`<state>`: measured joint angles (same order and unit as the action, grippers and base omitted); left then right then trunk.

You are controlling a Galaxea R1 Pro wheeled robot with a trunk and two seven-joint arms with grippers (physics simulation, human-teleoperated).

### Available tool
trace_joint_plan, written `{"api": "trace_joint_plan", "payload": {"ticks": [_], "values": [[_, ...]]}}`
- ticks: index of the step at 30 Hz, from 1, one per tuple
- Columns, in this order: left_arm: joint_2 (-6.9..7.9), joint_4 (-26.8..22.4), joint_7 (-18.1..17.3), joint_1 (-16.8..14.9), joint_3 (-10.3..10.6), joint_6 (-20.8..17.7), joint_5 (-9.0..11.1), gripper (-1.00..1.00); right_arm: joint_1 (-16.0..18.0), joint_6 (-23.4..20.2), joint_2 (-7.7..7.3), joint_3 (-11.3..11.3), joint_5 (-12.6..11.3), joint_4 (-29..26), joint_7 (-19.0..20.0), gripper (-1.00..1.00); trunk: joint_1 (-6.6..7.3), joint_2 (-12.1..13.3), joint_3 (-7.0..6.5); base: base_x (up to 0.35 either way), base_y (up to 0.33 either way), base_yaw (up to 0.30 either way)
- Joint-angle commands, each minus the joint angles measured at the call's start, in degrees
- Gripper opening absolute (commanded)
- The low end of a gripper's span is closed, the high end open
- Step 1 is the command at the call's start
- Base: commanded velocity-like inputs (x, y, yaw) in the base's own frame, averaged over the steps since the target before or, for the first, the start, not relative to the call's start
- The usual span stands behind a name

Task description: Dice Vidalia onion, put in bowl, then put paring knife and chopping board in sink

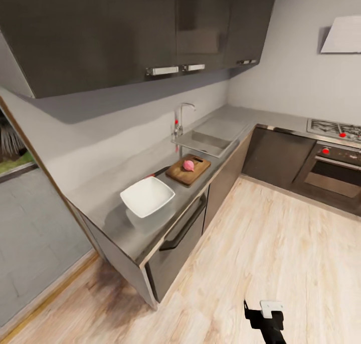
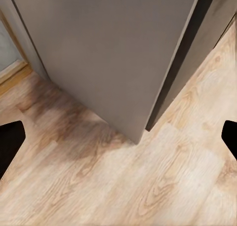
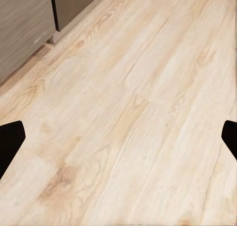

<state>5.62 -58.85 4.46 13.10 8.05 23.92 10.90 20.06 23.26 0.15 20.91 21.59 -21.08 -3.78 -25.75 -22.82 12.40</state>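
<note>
Grey countertop [image 1: 120,219] runs back to the sink [image 1: 210,141]. Just short of the sink lies the chopping board [image 1: 188,169], long axis and slot handle toward the basin, pink onion [image 1: 188,165] on it. Paring knife [image 1: 156,174] mostly hidden behind the bowl [image 1: 147,196]. Left gripper [image 2: 118,137] and right gripper [image 3: 118,139] spread wide, empty, above floor [image 3: 138,112].

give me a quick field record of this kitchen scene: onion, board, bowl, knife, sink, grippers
onion: pink-red, resting on the board, not in the sink
board: brown wood, on the countertop beside the sink
bowl: white, empty, on the countertop, next to the board, apart from it
knife: a bit of red behind the bowl, too small to tell
sink: steel basin with faucet, looks empty
left gripper: open, over the wood floor near a cabinet corner
right gripper: open, over the wood floor
</note>
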Motion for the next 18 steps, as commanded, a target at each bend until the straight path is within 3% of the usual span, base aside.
{"api": "trace_joint_plan", "payload": {"ticks": [1,6,12,15,16,18], "values": [[0.09,0.0,0.5,0.0,0.3,0.2,0.3,1.00,0.1,0.2,0.03,0.3,0.6,0.1,-0.3,1.00,-0.03,-0.1,0.05,0.000,0.315,-0.274],[0.09,0.0,0.5,0.0,0.3,0.2,0.3,1.00,0.1,0.2,-0.03,0.4,0.6,0.1,-0.3,1.00,-0.03,-0.1,-0.16,0.000,0.270,-0.272],[0.16,1.5,0.5,0.0,0.2,0.1,0.3,1.00,0.1,0.2,-0.15,1.2,0.6,0.0,-0.2,1.00,-0.03,-0.1,-0.29,0.000,0.072,-0.140],[0.17,1.6,0.5,0.0,0.2,0.2,0.3,1.00,0.1,0.2,-0.15,2.9,0.6,0.0,-0.2,1.00,-0.03,-0.1,-0.30,0.000,0.013,-0.027],[0.18,1.7,0.6,0.0,0.2,0.2,0.3,1.00,0.1,0.2,-0.10,5.2,0.6,-0.5,-0.3,1.00,-0.03,-0.1,-0.30,0.000,0.003,-0.007],[0.18,1.8,0.6,0.0,0.2,0.2,0.3,1.00,0.1,-0.1,-0.15,6.1,0.6,-1.9,-0.5,1.00,-0.03,-0.1,-0.30,0.000,0.002,-0.004]]}}
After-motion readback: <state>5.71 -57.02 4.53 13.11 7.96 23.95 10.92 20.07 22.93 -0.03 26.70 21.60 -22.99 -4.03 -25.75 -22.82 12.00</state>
